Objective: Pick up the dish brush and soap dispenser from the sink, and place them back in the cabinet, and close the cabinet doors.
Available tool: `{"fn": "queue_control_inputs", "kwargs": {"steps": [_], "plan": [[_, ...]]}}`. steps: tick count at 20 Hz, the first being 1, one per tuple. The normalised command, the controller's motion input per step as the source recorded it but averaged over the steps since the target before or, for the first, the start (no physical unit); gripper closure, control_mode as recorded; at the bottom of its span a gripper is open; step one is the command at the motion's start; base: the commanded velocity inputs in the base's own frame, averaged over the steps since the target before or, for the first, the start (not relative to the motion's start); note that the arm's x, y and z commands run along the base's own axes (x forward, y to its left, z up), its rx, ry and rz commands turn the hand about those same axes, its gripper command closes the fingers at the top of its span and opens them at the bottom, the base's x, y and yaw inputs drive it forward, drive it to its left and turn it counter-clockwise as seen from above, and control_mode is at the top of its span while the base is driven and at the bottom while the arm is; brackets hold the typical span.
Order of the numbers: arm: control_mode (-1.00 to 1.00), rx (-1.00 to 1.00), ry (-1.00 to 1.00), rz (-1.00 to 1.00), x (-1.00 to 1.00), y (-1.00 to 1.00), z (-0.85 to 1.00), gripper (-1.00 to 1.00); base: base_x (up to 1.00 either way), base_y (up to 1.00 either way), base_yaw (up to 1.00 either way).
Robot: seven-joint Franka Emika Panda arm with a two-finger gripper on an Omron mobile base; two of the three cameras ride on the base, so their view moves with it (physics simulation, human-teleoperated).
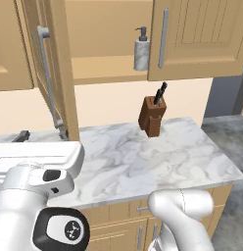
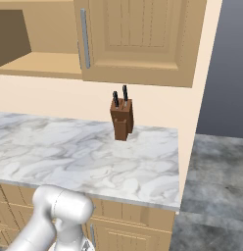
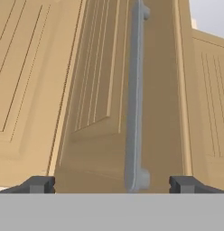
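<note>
Cabinet door (image 3: pixel 109 90) bar handle (image 3: pixel 134 99) centred ahead of wide-open end effector (image 3: pixel 112 184).

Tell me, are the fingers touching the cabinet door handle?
Apart. In the hand view the fingers stand wide either side of the door handle, bare door panel between them.

Soap dispenser (image 1: pixel 141 50) sits on the cabinet (image 1: pixel 101 68) shelf up top, left door (image 1: pixel 47 73) swung open, knife block (image 1: pixel 153 115) mid-frame on the marble counter (image 1: pixel 143 162).
</note>
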Motion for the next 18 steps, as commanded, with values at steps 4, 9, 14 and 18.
{"fn": "queue_control_inputs", "kwargs": {"steps": [4,9,14,18], "plan": [[-1.0,0.04,0.0,0.0,0.34,-0.28,0.0,-1.0,0.0,0.0,0.0],[-1.0,0.04,0.0,-0.01,0.4,-0.33,0.0,-1.0,0.0,0.0,0.0],[-1.0,0.03,0.0,0.0,0.38,-0.33,0.0,-1.0,0.0,0.0,0.0],[-1.0,0.01,0.0,0.0,0.37,-0.31,0.0,-1.0,0.0,0.0,0.0]]}}
